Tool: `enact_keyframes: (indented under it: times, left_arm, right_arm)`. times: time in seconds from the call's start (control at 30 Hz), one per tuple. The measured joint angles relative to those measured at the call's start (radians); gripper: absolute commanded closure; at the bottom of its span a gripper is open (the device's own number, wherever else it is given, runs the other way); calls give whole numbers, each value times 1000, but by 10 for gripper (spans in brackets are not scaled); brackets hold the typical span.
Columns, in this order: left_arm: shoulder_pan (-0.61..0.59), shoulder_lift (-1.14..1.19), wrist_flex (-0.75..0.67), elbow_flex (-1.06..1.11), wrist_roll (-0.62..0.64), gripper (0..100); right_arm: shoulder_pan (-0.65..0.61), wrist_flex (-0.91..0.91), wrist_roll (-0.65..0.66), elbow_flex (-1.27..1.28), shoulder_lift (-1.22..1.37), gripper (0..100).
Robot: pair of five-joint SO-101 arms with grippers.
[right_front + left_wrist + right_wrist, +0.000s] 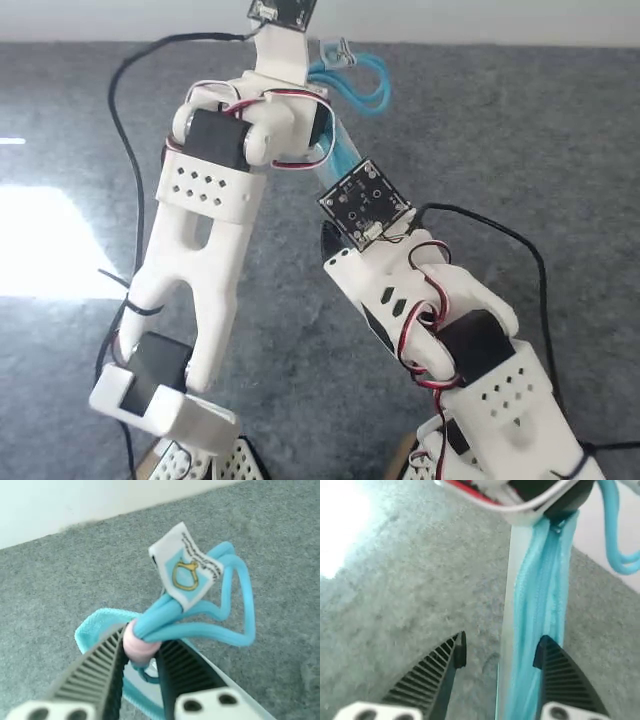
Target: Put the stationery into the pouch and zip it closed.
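Slippage looks likeliest: the left gripper is clamped on the pink bead at the zip pull of the light-blue fabric pouch, while the right gripper stands with jaws apart astride it, so pulling could drag the unbraced pouch.

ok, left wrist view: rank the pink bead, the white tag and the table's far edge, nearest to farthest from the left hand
1. pink bead: clamped between the left hand's fingers.
2. white tag: on the blue cord, just beyond the bead.
3. table's far edge: well behind the tag, against the white wall.
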Motion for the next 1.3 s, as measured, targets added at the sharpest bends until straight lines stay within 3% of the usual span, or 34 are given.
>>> enact_keyframes:
  times: [0.33, 0.63, 0.77, 1.2, 1.3]
  left_arm:
    - [0, 2, 0, 2, 0, 989]
    - [0, 3, 0, 2, 0, 989]
    - [0, 3, 0, 2, 0, 989]
    - [0, 3, 0, 2, 0, 989]
    - [0, 3, 0, 2, 0, 989]
  right_arm:
    - [54, 114, 0, -46, -84, 754]
    - [-32, 98, 0, -43, -84, 745]
    - [-91, 51, 0, 0, -84, 718]
    - [-64, -103, 0, 25, 87, 719]
    - [-66, -112, 0, 26, 106, 785]
